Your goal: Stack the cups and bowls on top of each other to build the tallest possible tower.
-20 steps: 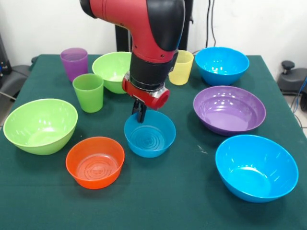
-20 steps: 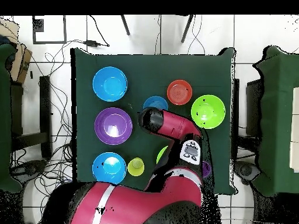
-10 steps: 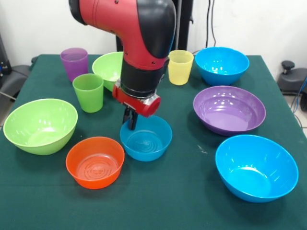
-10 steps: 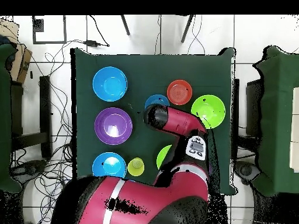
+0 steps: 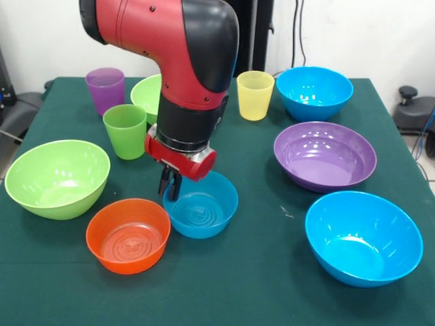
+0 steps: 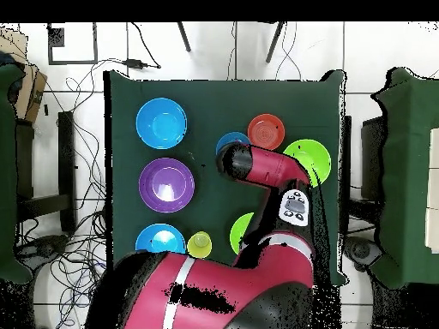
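Observation:
My gripper [image 5: 170,187] is shut on the left rim of the small blue bowl [image 5: 202,207], which sits on the table and touches the small orange bowl [image 5: 128,236]. The green cup [image 5: 125,130] and purple cup [image 5: 105,89] stand at the back left, and the yellow cup [image 5: 255,94] stands at the back, just right of the arm. A lime bowl [image 5: 57,178] is at the left; a second one [image 5: 148,95] is partly hidden by the arm. The wide purple bowl [image 5: 325,155] and two larger blue bowls [image 5: 363,237] [image 5: 314,92] are at the right. Nothing is stacked. In the overhead view the arm [image 6: 257,167] hides the gripper.
The green table [image 5: 245,285] carries everything. A black chair part [image 5: 414,109] stands off the right edge. Cables lie on the floor [image 6: 77,77] round the table.
My gripper has moved left and toward the table's front, dragging the small blue bowl with it. The orange bowl has been pushed a little left.

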